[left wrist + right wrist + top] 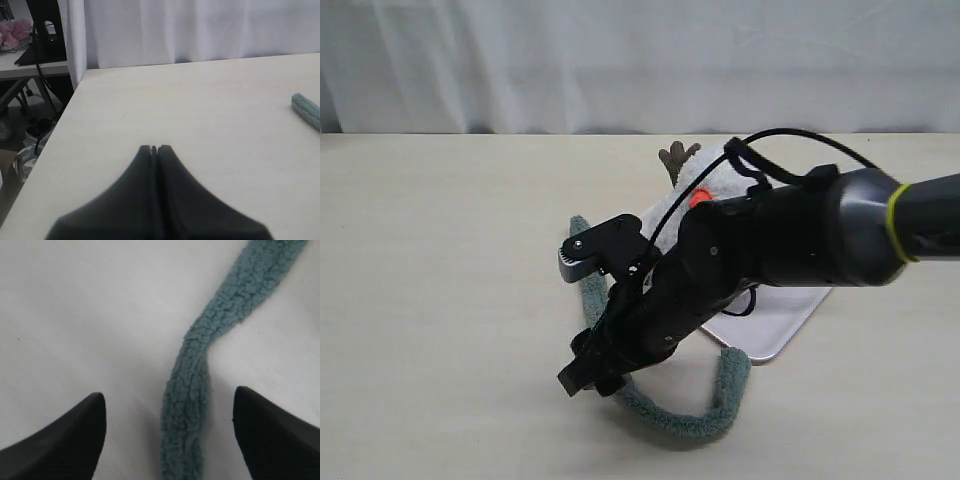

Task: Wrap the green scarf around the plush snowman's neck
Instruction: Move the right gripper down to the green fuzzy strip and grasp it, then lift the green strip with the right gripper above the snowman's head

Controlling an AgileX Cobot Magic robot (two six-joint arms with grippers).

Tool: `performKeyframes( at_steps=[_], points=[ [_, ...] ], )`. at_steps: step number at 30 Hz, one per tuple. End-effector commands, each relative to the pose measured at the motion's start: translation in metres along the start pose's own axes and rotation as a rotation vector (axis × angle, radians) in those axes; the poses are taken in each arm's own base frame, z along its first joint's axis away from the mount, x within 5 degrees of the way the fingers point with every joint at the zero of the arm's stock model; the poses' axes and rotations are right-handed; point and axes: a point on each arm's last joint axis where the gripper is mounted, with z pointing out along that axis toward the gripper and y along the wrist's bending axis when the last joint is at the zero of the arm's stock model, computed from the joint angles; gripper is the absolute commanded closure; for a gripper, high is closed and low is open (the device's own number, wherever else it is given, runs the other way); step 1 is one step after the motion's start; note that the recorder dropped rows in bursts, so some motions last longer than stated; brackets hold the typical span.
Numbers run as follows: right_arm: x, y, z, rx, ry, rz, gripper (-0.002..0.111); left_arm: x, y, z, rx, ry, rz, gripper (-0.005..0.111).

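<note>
Grey-green fleece, the green scarf [187, 405] lies flat on the table [440, 300], curling from 9 round to 6 o'clock of the plush snowman [718, 172], which is half hidden behind the arm. Over it the right gripper [170, 395] has its fingers wide apart, straddling the strip and holding nothing. The left gripper [154, 148] has its fingers pressed together. Best to descend centred, pinch the scarf's full width, then lift gently.
</note>
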Motion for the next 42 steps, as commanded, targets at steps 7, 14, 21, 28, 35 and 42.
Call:
performKeyframes(
  at_steps=[7,14,21,28,35,42],
  points=[
    [-0.010,-0.006,0.032,0.026,0.005,-0.027,0.041,0.000,0.000,0.000,0.001,-0.011,-0.004,0.107],
    [-0.004,-0.009,0.047,0.041,0.041,-0.044,0.056,0.000,0.000,0.000,0.001,-0.011,-0.004,0.107],
    [-0.003,-0.010,0.050,0.042,0.046,-0.069,0.094,0.000,0.000,0.000,0.001,-0.011,-0.004,0.107],
    [-0.006,-0.006,0.033,0.032,0.043,-0.109,0.104,0.000,0.000,0.000,0.001,-0.009,-0.004,0.107],
    [-0.027,0.008,-0.052,0.027,-0.148,-0.155,0.104,0.000,0.000,0.000,0.001,-0.009,-0.004,0.107],
    [-0.036,0.022,-0.156,0.042,-0.414,-0.214,0.104,0.000,0.000,0.000,0.001,-0.009,-0.004,0.107]
  ],
)
